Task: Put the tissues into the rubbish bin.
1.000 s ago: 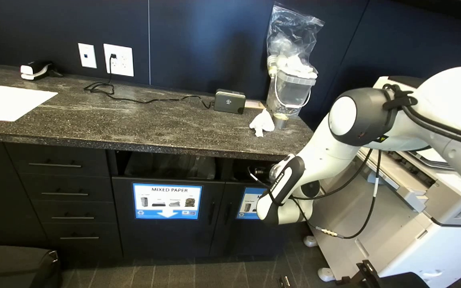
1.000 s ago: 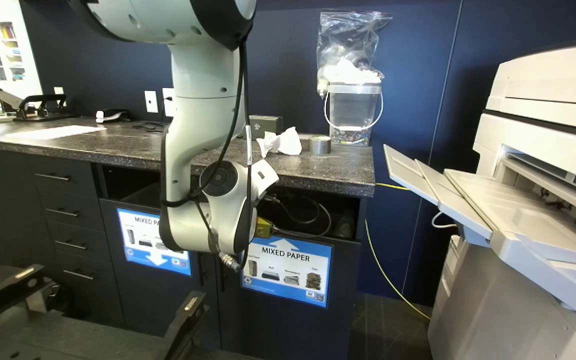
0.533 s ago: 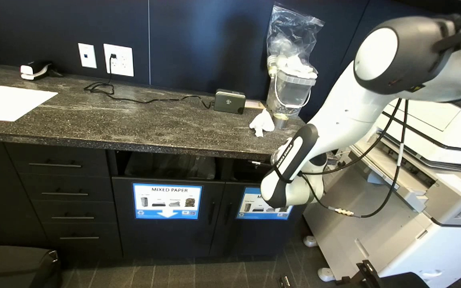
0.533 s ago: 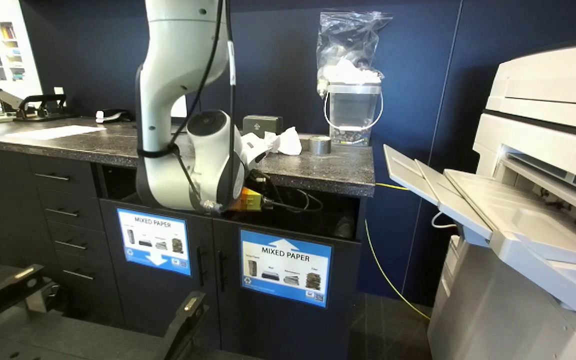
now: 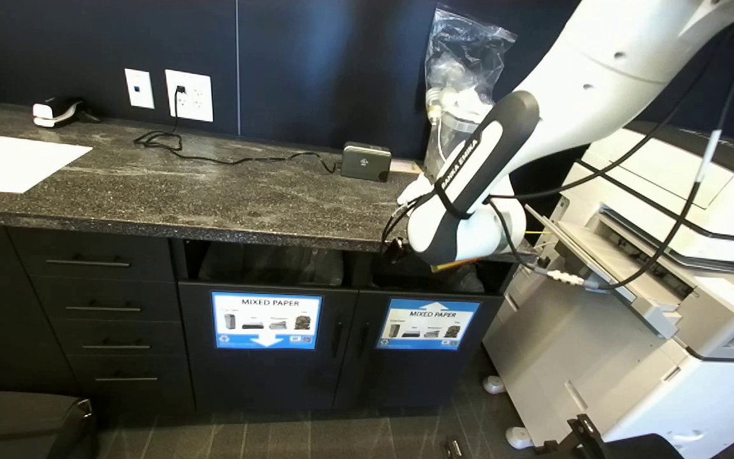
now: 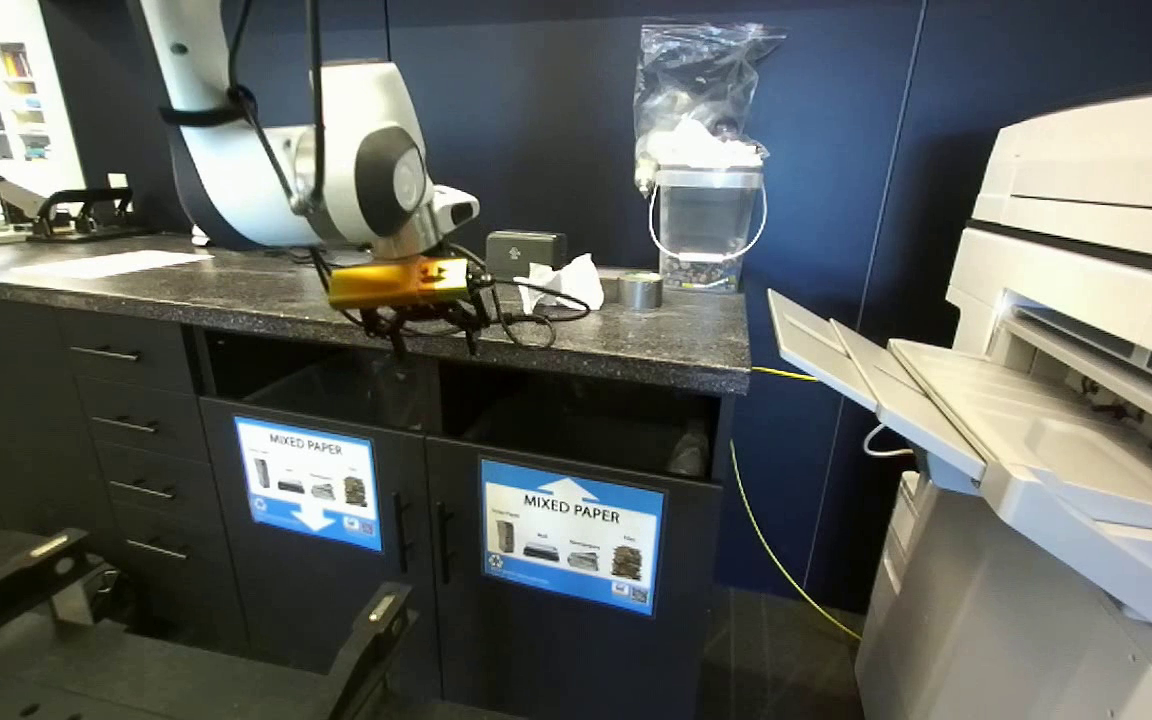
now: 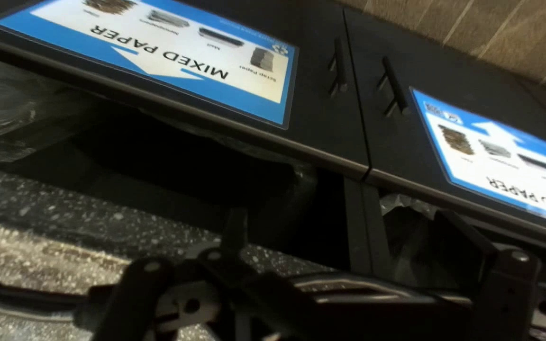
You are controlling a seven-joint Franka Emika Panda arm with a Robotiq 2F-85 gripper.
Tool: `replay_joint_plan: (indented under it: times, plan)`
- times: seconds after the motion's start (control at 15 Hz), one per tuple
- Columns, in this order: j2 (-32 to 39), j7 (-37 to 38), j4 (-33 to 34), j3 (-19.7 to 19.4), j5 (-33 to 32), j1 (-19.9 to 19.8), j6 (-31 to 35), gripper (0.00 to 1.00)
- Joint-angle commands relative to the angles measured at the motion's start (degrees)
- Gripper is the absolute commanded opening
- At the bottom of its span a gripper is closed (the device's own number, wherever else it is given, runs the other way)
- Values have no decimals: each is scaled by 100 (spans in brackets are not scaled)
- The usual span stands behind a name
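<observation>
The tissues (image 6: 576,283) lie as a white crumpled heap on the countertop, beside a roll of tape; in an exterior view the arm partly covers the tissues (image 5: 413,191). Left of them in an exterior view, my gripper (image 6: 436,345) points down by the counter's front edge. In the wrist view the gripper (image 7: 349,229) has its fingers wide apart, with nothing between them. The rubbish bin seems to be the slots in the cabinet below, marked MIXED PAPER; a front rim (image 6: 576,457) shows, with plastic liner inside. The tissues do not show in the wrist view.
A clear bucket (image 6: 706,215) with a plastic bag and white crumpled stuff stands behind the tape roll (image 6: 640,290). A small dark box (image 5: 366,162), a cable and a flat paper sheet (image 5: 20,164) are on the counter. A printer (image 5: 628,357) stands beside it.
The arm's wrist has risen from in front of the cabinet to counter height and turned, so that the gripper now points down. The tissues have not moved.
</observation>
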Motion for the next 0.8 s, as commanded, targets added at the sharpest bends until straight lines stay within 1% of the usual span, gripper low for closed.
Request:
replay_joint_plan:
  times: [0.0,0.07,0.13,0.2,0.27,0.4,0.6,0.73]
  plan:
    - [-1144,337,-172,-1177,-673,1316,-1453,100]
    - [-1332,485,-1,-1126,-1047,1289,-1686,100]
    - [-1429,812,168,-1273,-1478,1416,-1805,100]
    - [-1450,960,346,-1036,-1681,1217,-1660,100]
    - [-1422,918,453,-1326,-1529,1535,-1443,100]
    - [-1277,1026,740,-1261,-1473,1409,-1062,100]
    - [-707,1275,1177,-1249,-1159,1195,-193,100]
    - [-203,1577,1484,-1400,-973,1158,390,100]
